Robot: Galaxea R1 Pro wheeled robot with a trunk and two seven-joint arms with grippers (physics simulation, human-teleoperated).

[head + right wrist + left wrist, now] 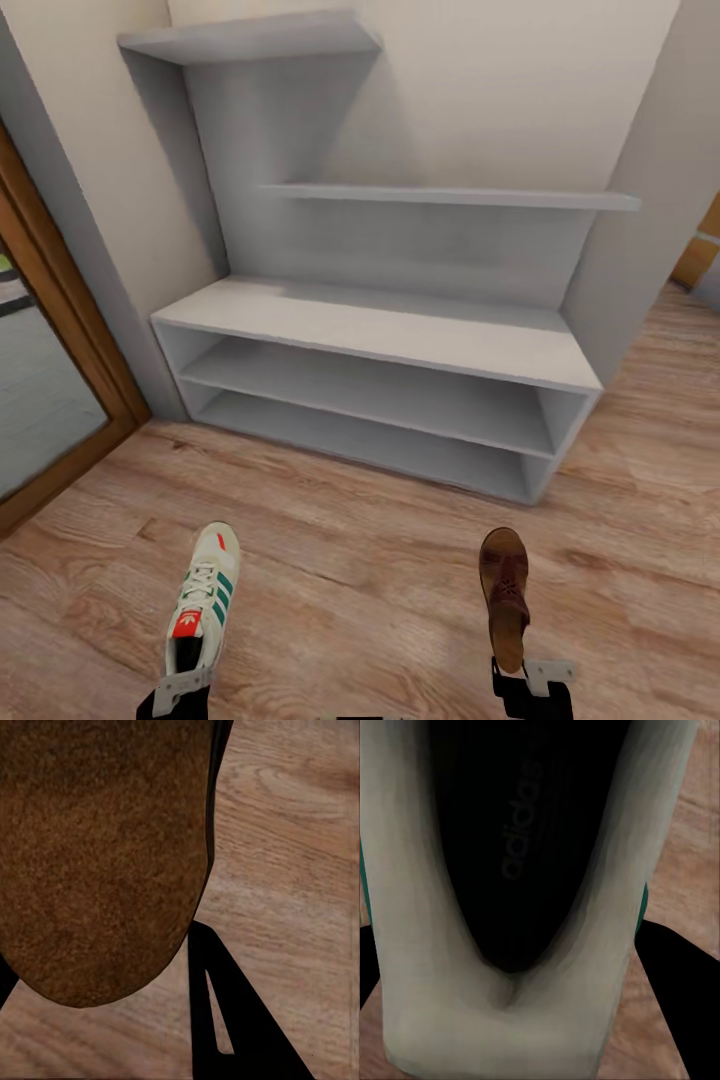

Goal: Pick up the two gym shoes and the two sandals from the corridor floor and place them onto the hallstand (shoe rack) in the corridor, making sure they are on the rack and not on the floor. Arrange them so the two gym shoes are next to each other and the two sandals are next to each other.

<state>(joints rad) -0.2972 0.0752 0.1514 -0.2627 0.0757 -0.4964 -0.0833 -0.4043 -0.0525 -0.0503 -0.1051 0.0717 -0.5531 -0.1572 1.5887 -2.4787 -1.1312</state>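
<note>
the robot faces the hallstand (380, 340), its two open tiers, bench top and upper shelves all bare; the left gripper (180, 692) is clenched on the heel of a gym shoe (203, 598), held toe-forward above the corridor floor (350, 570); the left wrist view looks straight into the shoe's dark insole, with a black finger (675, 967) beside the heel wall; the right gripper (530, 685) grasps a sandal (504, 595) by its heel, also toe-forward; in the right wrist view the brown footbed (97, 855) sits close against a black finger (240, 1035); the second shoe and second sandal are not seen here; judged step: carrying the first of each pair to the rack; the next move calls for reaching both arms forward and setting each item down on the rack, well apart, leaving room beside each for its mate.
</note>
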